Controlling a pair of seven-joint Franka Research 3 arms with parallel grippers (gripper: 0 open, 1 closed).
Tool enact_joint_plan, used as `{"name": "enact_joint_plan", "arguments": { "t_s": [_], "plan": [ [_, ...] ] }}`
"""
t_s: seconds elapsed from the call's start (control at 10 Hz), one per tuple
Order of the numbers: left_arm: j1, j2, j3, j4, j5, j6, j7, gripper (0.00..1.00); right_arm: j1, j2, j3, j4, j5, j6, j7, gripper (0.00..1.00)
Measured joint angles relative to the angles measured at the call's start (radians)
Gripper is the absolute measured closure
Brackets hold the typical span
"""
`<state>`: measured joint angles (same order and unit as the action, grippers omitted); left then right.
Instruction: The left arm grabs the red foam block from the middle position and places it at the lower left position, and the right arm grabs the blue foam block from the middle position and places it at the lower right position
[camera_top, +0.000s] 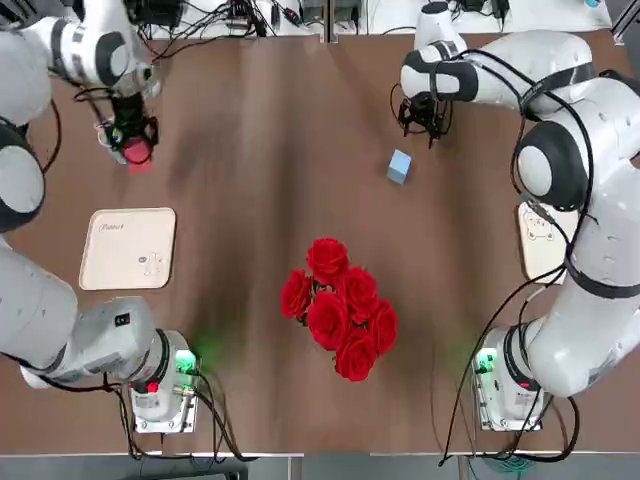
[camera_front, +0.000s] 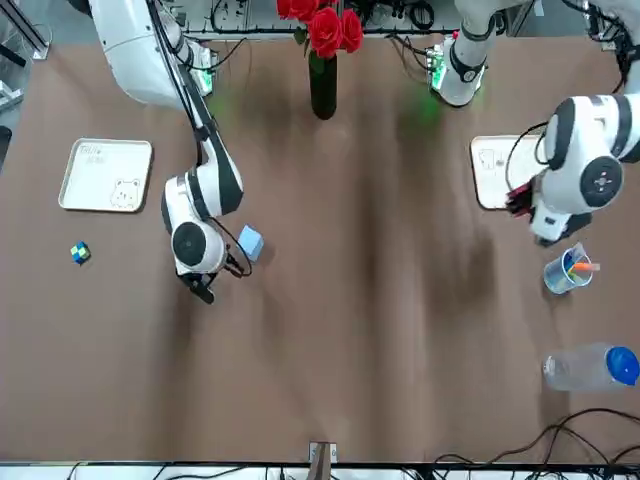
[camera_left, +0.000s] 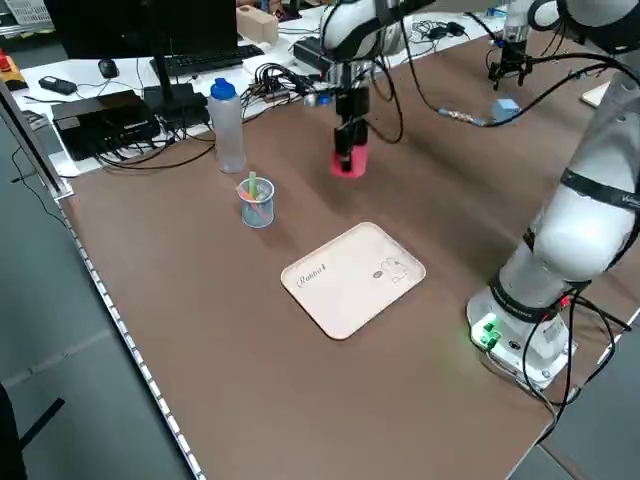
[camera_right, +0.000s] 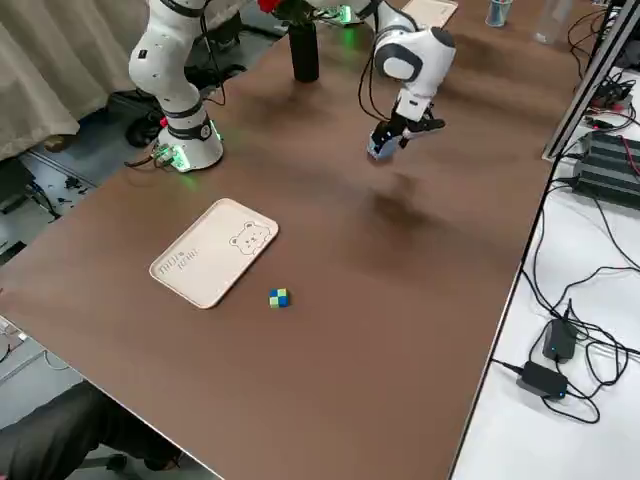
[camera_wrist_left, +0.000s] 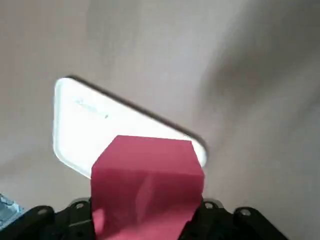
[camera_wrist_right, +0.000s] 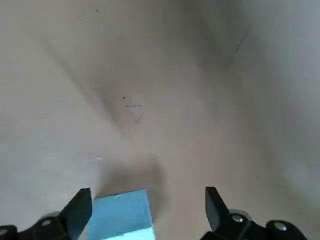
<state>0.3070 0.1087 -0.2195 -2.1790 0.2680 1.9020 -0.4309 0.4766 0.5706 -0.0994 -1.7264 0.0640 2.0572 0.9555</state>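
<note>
The left gripper (camera_top: 135, 145) hangs over the table's (camera_top: 250, 150) far left with a foam block (camera_top: 138, 152) between its fingers — a tray (camera_top: 130, 248) lies nearer the bases. Far right, the other foam block (camera_top: 399, 166) sits just beside the right gripper (camera_top: 424, 120). A vase of roses (camera_top: 338, 305) stands centre-near.

A red foam block (camera_top: 138, 152), a light blue foam block (camera_top: 399, 166), cream trays (camera_top: 130, 248) and what looks like a blue-green-yellow cube (camera_right: 279, 297) on the brown table (camera_top: 250, 180).
</note>
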Motion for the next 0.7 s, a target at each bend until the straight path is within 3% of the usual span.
{"name": "enact_joint_plan", "arguments": {
  "t_s": [0.4,0.7],
  "plan": [
    [0.264,0.062,0.001,-0.109,0.081,0.096,0.205,0.37,0.065,0.001,0.010,-0.002,0.000,0.032,0.046,0.00],
    [0.361,0.121,-0.002,-0.190,0.161,0.212,0.251,0.37,0.094,0.004,0.020,-0.016,0.000,0.024,0.008,0.00]
  ]
}}
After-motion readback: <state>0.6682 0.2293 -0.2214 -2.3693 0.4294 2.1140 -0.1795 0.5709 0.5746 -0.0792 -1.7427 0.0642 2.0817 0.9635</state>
